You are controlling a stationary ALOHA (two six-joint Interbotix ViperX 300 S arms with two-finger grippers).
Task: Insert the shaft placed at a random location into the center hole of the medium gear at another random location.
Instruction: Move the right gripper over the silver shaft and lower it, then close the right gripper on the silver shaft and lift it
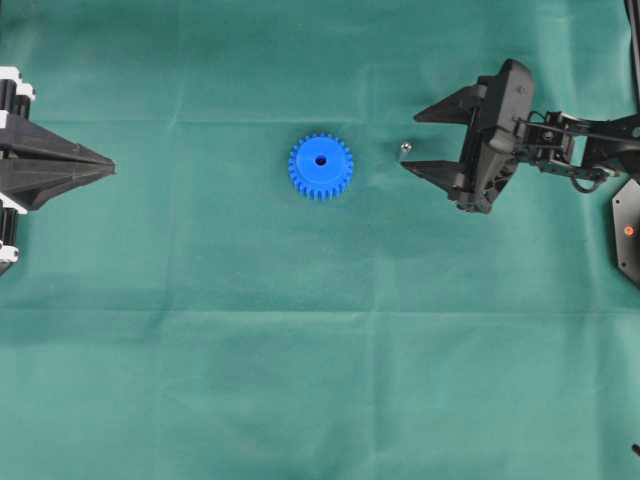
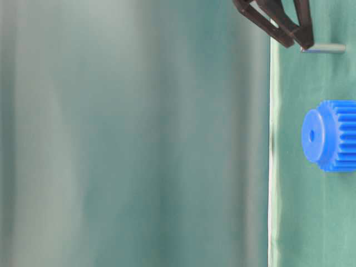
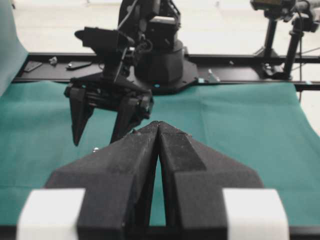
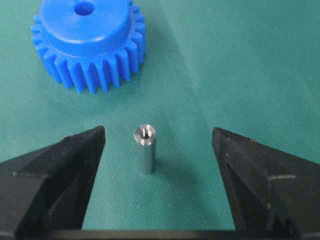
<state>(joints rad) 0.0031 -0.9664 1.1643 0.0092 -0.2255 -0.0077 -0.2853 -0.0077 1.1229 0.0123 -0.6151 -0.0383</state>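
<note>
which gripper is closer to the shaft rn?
Right. The right gripper has its open jaws either side of the upright shaft; the left gripper sits shut, far beyond the gear.

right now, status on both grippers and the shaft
Right gripper open, straddling the shaft, not touching. Left gripper shut, parked clear. Shaft upright on the cloth beside the medium gear; center hole empty, nothing between them.
</note>
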